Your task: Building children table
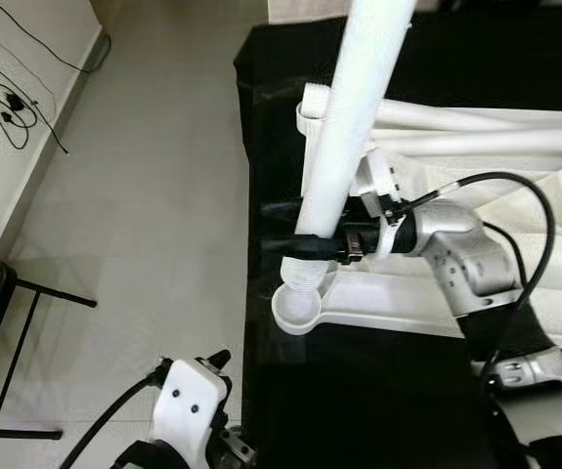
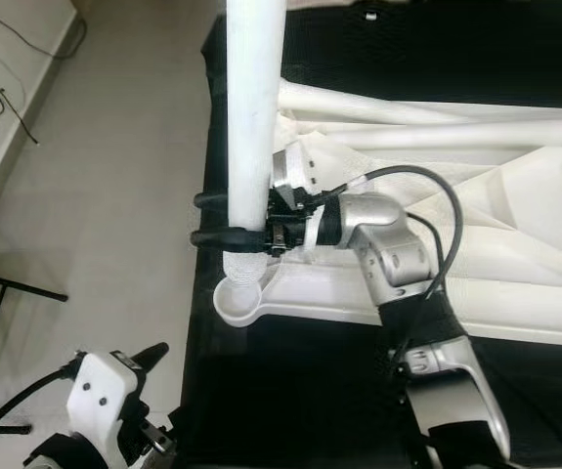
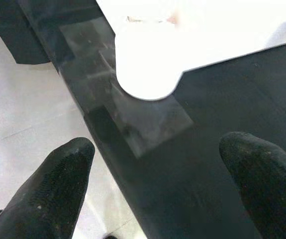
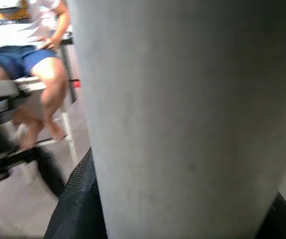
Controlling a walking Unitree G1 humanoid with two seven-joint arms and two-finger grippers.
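R gripper (image 1: 282, 227) is clamped on the white leg (image 1: 351, 127), just above its screw end. The round socket (image 1: 296, 307) sits right under the jaws. If the leg leans, the screw could miss and jam. L gripper (image 3: 157, 174) is spread, holding nothing.

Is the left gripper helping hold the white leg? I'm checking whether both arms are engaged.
No, the left gripper hangs open beside the table edge; the right gripper clamps the white leg.
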